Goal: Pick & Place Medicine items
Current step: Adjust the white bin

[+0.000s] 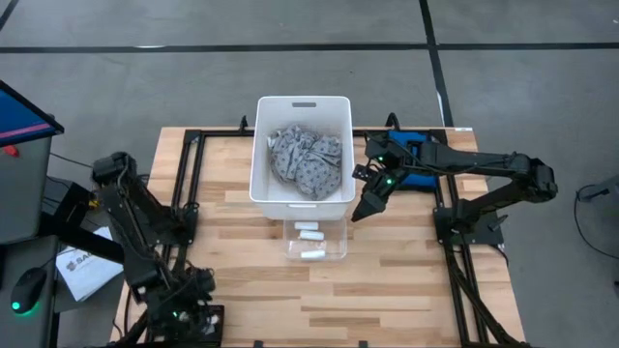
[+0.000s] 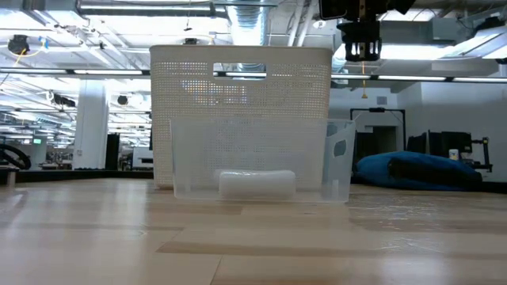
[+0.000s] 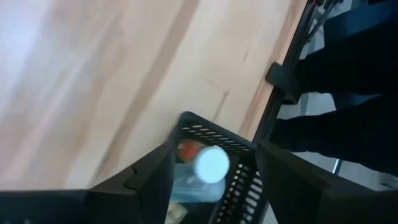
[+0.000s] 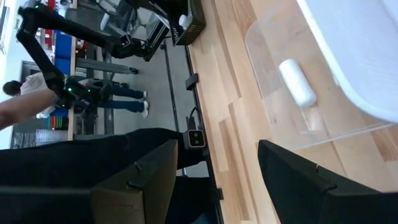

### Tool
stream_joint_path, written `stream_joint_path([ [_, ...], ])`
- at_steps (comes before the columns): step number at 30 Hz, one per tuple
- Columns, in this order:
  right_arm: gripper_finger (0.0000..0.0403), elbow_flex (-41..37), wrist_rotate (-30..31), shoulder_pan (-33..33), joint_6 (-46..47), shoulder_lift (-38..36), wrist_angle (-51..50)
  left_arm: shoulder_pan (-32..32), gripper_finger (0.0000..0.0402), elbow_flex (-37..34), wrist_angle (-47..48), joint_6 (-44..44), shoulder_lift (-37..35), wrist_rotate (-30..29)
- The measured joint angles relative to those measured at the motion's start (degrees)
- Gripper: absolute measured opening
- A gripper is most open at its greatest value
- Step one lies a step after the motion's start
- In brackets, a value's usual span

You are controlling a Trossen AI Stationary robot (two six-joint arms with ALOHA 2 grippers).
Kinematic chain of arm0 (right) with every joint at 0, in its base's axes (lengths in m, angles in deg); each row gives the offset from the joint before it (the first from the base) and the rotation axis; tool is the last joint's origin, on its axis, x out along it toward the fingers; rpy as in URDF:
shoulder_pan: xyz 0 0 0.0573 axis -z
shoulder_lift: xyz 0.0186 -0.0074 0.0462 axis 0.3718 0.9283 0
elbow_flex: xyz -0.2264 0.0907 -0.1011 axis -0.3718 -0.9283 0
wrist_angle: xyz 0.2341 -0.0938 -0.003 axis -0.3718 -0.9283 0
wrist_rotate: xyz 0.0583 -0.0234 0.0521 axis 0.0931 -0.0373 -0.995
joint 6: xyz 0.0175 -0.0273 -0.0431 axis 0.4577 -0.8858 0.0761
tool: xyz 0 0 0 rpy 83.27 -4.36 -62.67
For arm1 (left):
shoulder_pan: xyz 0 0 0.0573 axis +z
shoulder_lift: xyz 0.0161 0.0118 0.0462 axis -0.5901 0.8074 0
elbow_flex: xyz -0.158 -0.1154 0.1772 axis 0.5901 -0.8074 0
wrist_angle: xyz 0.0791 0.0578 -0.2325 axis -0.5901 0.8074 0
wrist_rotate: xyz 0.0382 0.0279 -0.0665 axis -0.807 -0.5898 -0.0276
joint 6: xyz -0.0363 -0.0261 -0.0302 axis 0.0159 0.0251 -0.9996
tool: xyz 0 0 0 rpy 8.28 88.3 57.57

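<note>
Three of the medicine items, short white cylinders (image 1: 308, 229) (image 1: 311, 255), lie flat in a clear container (image 1: 316, 242) at the near side of the white bin (image 1: 263, 184). One cylinder (image 4: 297, 81) shows in the right wrist view and one (image 2: 257, 184) in the low view. My right gripper (image 1: 363, 208) (image 4: 214, 149) hangs open and empty, raised above the table just right of the bin's near right corner. My left gripper (image 3: 211, 186) is open and empty at the table's near left corner.
The bin holds a grey patterned cloth (image 1: 308, 159). A blue padded pouch (image 1: 418, 155) (image 2: 420, 170) lies under the right arm. A black mesh basket with a white-capped bottle (image 3: 211, 165) sits below the left gripper. A person (image 4: 18, 99) stands beyond the table. Bare wood lies near and left.
</note>
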State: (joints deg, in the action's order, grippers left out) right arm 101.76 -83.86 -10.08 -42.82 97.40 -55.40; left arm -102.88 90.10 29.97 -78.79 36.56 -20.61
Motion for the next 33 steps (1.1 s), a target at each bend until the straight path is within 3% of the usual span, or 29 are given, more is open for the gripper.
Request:
stream_joint_path([
  [5,0.022,0.0,0.0,0.0,0.0,0.0,1.8,1.1,0.0209,0.0,6.9,3.9,-8.1,-2.2],
  [8,0.022,0.0,0.2,0.0,-0.1,-0.2,2.6,4.4,0.0199,0.0,8.1,15.2,-12.5,-3.9],
  [12,0.022,0.0,0.6,0.0,0.0,-1.5,4.5,14.6,0.0183,0.0,7.7,36.3,-17.0,-3.9],
  [16,0.022,0.0,3.1,0.0,0.1,-4.2,5.3,30.8,0.016,-0.4,1.2,58.3,-20.7,-3.3],
  [18,0.022,0.0,4.7,0.0,0.7,-5.7,5.9,40.5,0.0145,-2.2,-8.1,67.7,-21.7,0.7],
  [20,0.022,0.0,6.2,0.0,1.4,-7.4,6.6,49.8,0.013,-4.5,-19.3,73.4,-21.9,8.7],
  [24,0.022,0.0,9.6,0.0,4.7,-11.5,8.1,62.5,0.0092,-10.5,-38.0,74.8,-21.5,24.5],
  [28,0.022,0.0,15.1,-0.1,8.2,-16.1,9.0,63.1,0.0053,-17.0,-45.4,73.7,-21.9,28.6],
  [33,0.022,0.0,22.7,-0.1,12.4,-21.0,10.9,54.0,0.0016,-22.7,-48.1,71.9,-25.2,25.2],
])
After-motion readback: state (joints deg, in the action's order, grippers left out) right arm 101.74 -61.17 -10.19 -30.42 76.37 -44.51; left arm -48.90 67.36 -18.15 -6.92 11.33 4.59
